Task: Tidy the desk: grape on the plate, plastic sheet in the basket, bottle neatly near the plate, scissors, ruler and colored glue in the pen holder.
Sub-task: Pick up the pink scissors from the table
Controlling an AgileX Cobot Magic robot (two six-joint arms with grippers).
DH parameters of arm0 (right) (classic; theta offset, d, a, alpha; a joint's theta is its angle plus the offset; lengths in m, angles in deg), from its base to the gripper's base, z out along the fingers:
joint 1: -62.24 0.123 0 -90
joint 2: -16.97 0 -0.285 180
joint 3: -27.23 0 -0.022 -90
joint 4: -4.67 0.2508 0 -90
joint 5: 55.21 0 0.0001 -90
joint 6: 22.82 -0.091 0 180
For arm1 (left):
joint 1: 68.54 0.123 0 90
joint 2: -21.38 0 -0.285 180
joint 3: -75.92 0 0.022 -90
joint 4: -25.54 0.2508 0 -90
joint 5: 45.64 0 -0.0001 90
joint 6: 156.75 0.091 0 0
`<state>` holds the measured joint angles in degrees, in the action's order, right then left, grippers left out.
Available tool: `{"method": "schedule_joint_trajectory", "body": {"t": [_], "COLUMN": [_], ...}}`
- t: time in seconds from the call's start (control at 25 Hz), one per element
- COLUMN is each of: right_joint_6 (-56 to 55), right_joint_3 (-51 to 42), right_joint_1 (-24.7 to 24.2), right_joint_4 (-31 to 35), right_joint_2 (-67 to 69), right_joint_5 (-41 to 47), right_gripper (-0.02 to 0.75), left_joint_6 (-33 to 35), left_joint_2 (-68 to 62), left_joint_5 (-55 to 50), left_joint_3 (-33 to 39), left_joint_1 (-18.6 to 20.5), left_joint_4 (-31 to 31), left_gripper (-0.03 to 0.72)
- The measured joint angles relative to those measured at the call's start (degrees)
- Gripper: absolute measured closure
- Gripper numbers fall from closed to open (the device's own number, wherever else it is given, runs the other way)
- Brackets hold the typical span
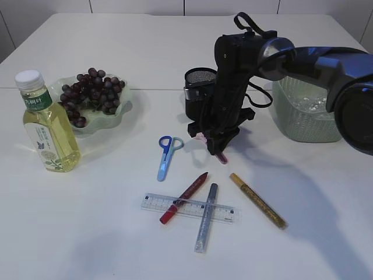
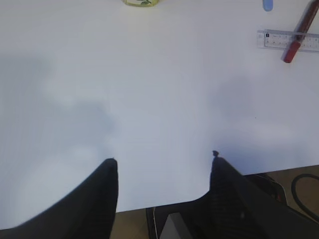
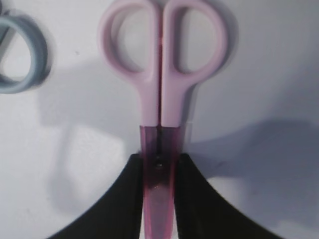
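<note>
Your right gripper [image 3: 158, 199] has its jaws drawn in narrow against the translucent pink blade cover of the pink scissors [image 3: 160, 84], one finger on each side and touching it; in the right wrist view the pink handles point toward twelve o'clock, with the ring of the blue scissors [image 1: 166, 155] just showing at ten o'clock. In the exterior view that gripper [image 1: 220, 153] points down at the white table [image 1: 87, 233], just below the black mesh pen holder [image 1: 198, 93], and only a sliver of pink shows under it, so you cannot tell from there whether the scissors are lifted or lying flat. Your left gripper [image 2: 162, 169] hangs over bare table near its front edge with the jaws standing wide and nothing between them. The grapes [image 1: 90, 93] sit on the pale green plate [image 1: 125, 108] at ten o'clock from the table's centre, and the bottle [image 1: 49, 131] of yellow liquid stands upright touching or just beside the plate's left rim. The green basket [image 1: 303, 122] at two o'clock holds something clear and crinkled, probably the plastic sheet. At six o'clock the clear ruler [image 1: 189, 207] lies flat with the red glue pen [image 1: 183, 198] and the silver glue pen [image 1: 206, 217] crossing under it; the gold glue pen [image 1: 257, 200] lies just to their right, apart from the ruler.
</note>
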<state>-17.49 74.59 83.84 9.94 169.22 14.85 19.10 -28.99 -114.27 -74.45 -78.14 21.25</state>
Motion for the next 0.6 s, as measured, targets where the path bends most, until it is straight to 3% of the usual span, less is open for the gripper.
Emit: {"method": "schedule_joint_trajectory", "body": {"t": [0.6], "right_joint_6": [-0.9], "right_joint_3": [-0.6], "right_joint_1": [0.4], "right_joint_4": [2.3], "right_joint_2": [-0.5], "right_joint_5": [0.0], "right_gripper": [0.611], "left_joint_6": [0.0], "left_joint_2": [0.0], "left_joint_5": [-1.1], "left_joint_3": [0.0], "left_joint_1": [0.0], "left_joint_4": [0.0], "left_gripper": [0.278]}}
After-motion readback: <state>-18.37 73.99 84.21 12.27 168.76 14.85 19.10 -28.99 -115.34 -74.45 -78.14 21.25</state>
